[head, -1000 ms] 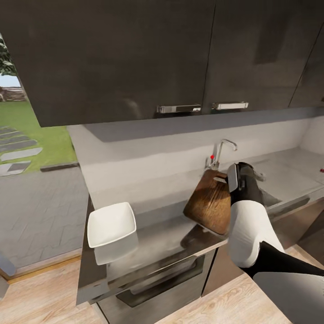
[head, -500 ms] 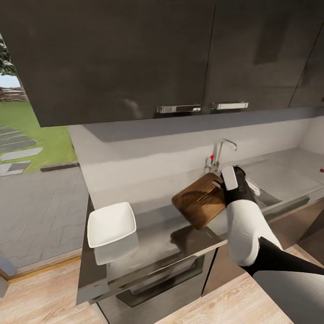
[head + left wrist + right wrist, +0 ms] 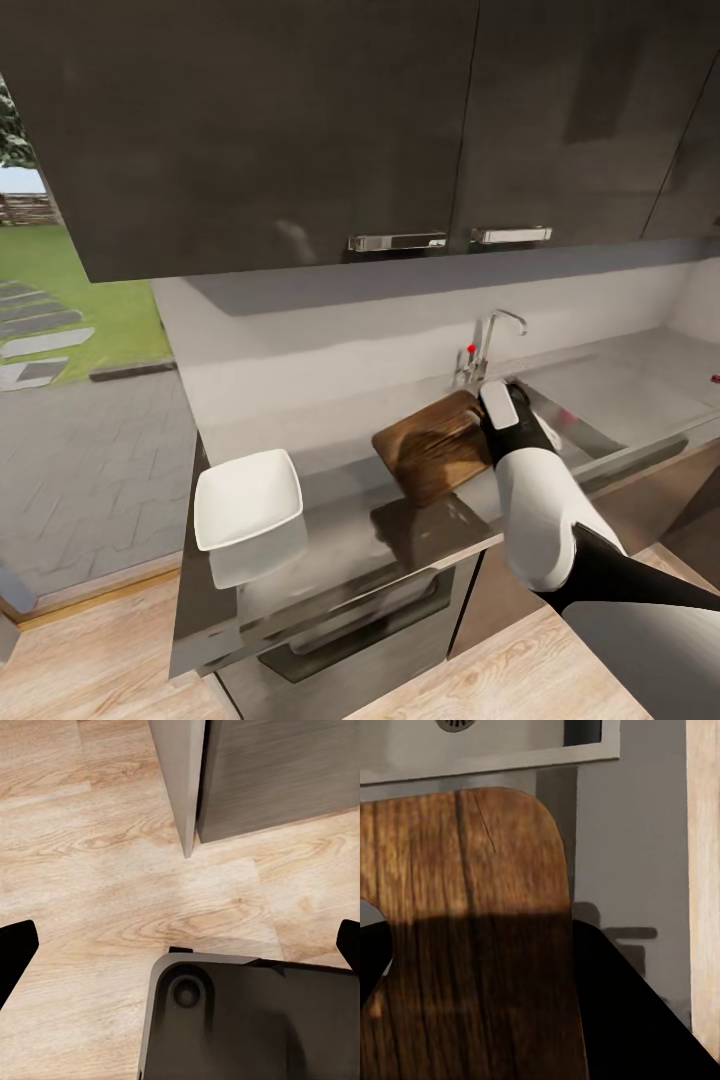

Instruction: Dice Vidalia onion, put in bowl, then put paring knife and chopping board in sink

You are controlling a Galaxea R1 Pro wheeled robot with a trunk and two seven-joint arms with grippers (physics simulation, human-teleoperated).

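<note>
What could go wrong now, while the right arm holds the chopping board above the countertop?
1. The right gripper grips the chopping board only at one edge, so the tilted board may slip from the fingers.
2. The board hangs beside the sink close to the tap; swinging it in could hit the tap.

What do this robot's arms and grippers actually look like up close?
The right arm has a smooth, rounded white shell over the forearm, black segments at elbow and wrist, and a pale grey plate near the right gripper. The left gripper has plain black fingers. No cables or markings are visible.
</note>
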